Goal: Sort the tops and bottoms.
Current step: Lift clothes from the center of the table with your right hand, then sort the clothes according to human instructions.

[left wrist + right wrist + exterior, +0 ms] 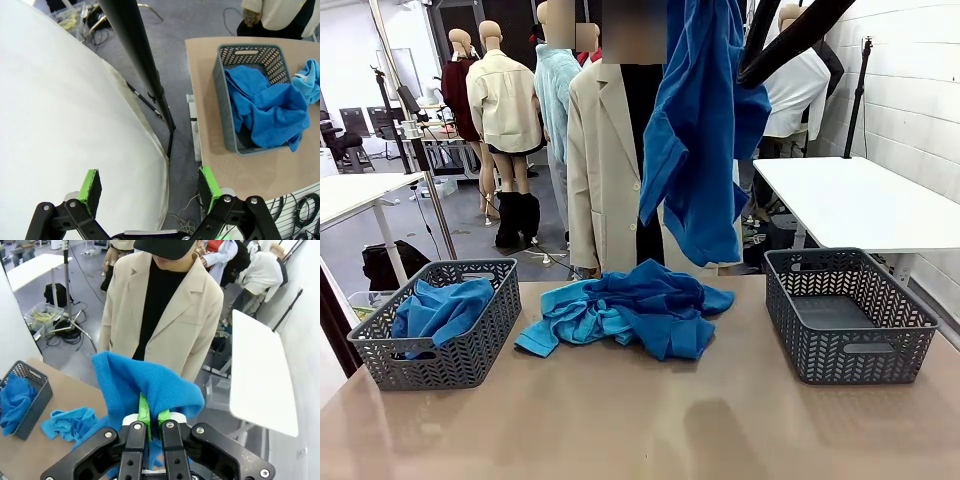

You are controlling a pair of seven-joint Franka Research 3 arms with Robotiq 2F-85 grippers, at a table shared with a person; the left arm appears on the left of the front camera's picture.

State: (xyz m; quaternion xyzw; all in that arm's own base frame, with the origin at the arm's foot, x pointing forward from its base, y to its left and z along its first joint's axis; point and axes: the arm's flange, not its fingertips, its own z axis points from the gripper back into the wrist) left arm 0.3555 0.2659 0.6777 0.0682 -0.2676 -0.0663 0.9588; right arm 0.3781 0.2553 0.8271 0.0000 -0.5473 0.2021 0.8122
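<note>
A royal blue top [700, 130] hangs high above the table, right of the middle; my right gripper [151, 416] is shut on its bunched cloth [150, 385]. A pile of royal blue and sky blue tops [625, 308] lies at the table's middle, also seen as a small heap [67, 422] in the right wrist view. The left grey basket [440, 320] holds a crumpled blue top [265, 107]. My left gripper [150, 192] is open and empty, off the table's left end above the floor. I cannot pick out any bottoms.
An empty grey basket [845, 312] stands at the right of the table. A person in a beige coat [165, 315] stands at the far side. A black stand pole [135, 55] and a white surface [60, 125] are near my left gripper.
</note>
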